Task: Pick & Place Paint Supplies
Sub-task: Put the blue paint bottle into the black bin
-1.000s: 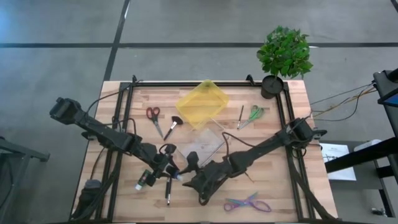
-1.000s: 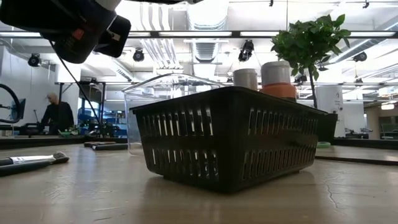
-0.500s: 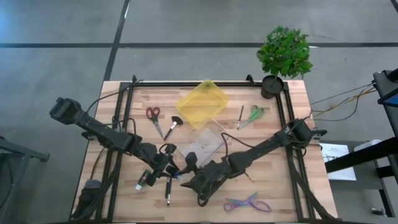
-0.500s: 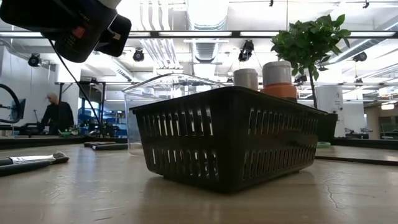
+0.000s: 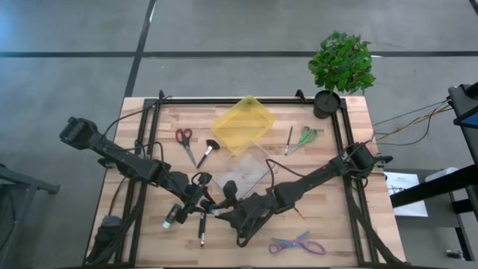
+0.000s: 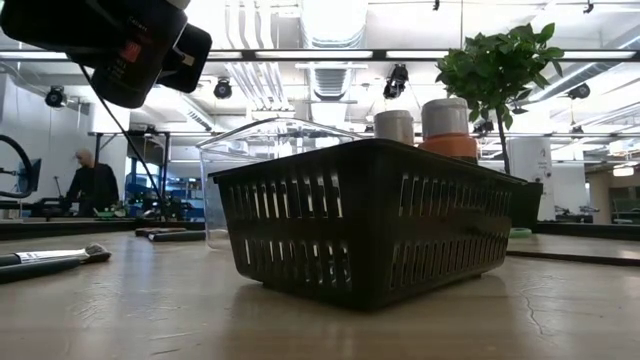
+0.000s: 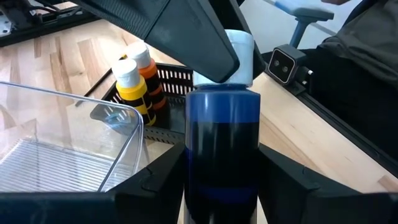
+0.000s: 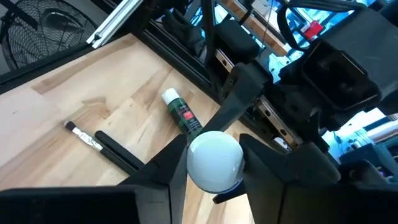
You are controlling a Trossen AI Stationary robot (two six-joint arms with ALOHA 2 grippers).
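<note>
Dark blue bottle (image 7: 222, 149) clamped between left fingers (image 7: 149, 180); right fingers (image 8: 158, 171) grip its white cap (image 8: 214, 160).

Dark blue bottle (image 7: 222, 140) with white cap (image 8: 214, 160); green bottle (image 8: 182, 116); yellow basket (image 5: 243, 125).

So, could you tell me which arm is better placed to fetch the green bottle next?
Probably left: the green bottle lies beside the left gripper, once the right gripper takes the blue bottle.

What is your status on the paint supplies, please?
Left end effector shut on blue bottle. Right end effector shut on its cap, apparently mid-handover. Green bottle, brush lie on table. Nothing blocking seen.
</note>
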